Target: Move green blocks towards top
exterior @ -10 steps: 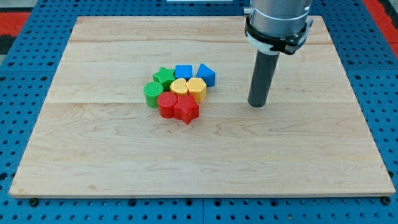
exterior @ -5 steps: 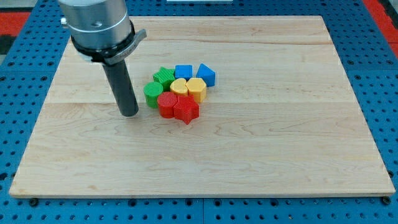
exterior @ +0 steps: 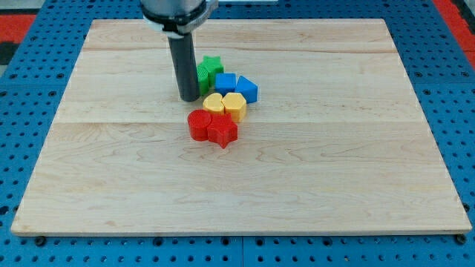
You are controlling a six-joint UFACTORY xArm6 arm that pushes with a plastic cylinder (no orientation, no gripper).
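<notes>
My tip [exterior: 188, 98] rests on the board just left of the block cluster. Right of the rod sits a green block [exterior: 202, 76], partly hidden behind it, its shape unclear. A green star block [exterior: 213, 65] lies just above it, at the top of the cluster. Two blue blocks [exterior: 225, 83] [exterior: 246, 89] sit right of the greens. Two yellow blocks [exterior: 214, 103] [exterior: 234, 105] lie below them. A red cylinder [exterior: 199, 124] and a red star [exterior: 223, 131] sit at the cluster's bottom.
The wooden board [exterior: 111, 170] lies on a blue pegboard [exterior: 460, 111]. The arm's grey body [exterior: 178, 11] enters from the view's top, above the rod.
My tip swung from the right of the cluster to its left, then moved up and right. The two green blocks were pushed up and right, now above the blue blocks' left side.
</notes>
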